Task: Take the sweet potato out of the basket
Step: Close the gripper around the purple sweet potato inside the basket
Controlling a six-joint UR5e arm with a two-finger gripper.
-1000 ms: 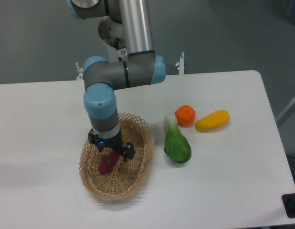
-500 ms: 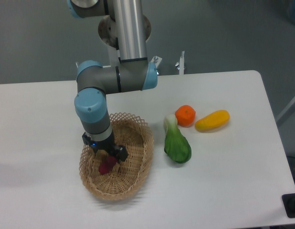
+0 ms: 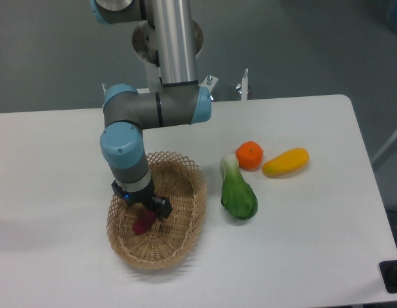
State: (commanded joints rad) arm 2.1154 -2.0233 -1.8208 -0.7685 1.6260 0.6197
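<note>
So the gripper (image 3: 144,210) is down inside the basket (image 3: 185,221), sitting right on top of the sweet potato (image 3: 144,222), which lies on the basket floor toward the left half. Only the lower end of the potato pokes out under the tool. Honestly can't tell from this angle whether the fingers are clamped on it or just parked around it, since the wrist blocks the view. My read is this is the grasp step: tool lowered, potato not lifted yet. The next move would want a firm pinch across the narrow body, then a straight pull up, because the rim rises on every side of the potato and the left wall is just beside the tool. Dragging sideways would probably catch the weave and shift or tip the whole basket. Above the basket there's plenty of open air. To the right of the basket sit a bok choy (image 3: 239,194), an orange (image 3: 249,154) and a yellow veg (image 3: 286,162), all apart from it, so a vertical lift shouldn't bother them.
</note>
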